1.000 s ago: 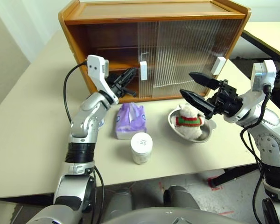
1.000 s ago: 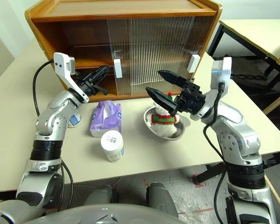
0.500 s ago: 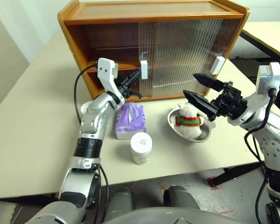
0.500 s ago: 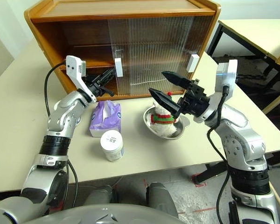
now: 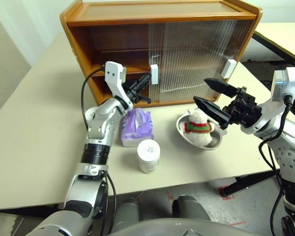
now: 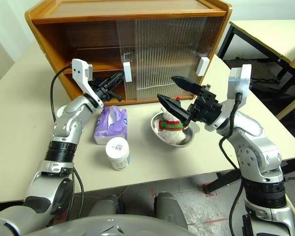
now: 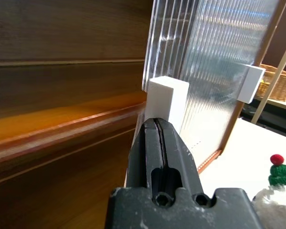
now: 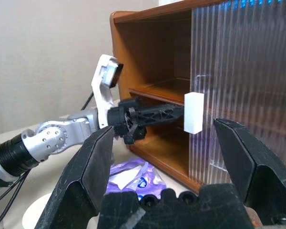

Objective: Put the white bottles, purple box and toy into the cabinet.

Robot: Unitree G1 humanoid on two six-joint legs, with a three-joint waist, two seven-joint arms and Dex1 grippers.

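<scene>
Left gripper: fingers pressed tight together with nothing between them, tips right up against the white handle of the left sliding door — in the left wrist view we can see the tips meeting that handle block.
Right gripper: jaws spread wide and empty, hanging in the air above the toy, well apart from the cabinet front.
Cabinet: stands at the back of the table; the left part is uncovered so we see the inner shelf, and both ribbed doors sit over the middle and right.
Purple box: lying on the table just in front of the cabinet's open side, under the left forearm.
White bottle: upright on the table, just in front of the purple box. We can't make out a second one for sure.
Toy: sitting in the steel bowl — on the table, right of the purple box.
</scene>
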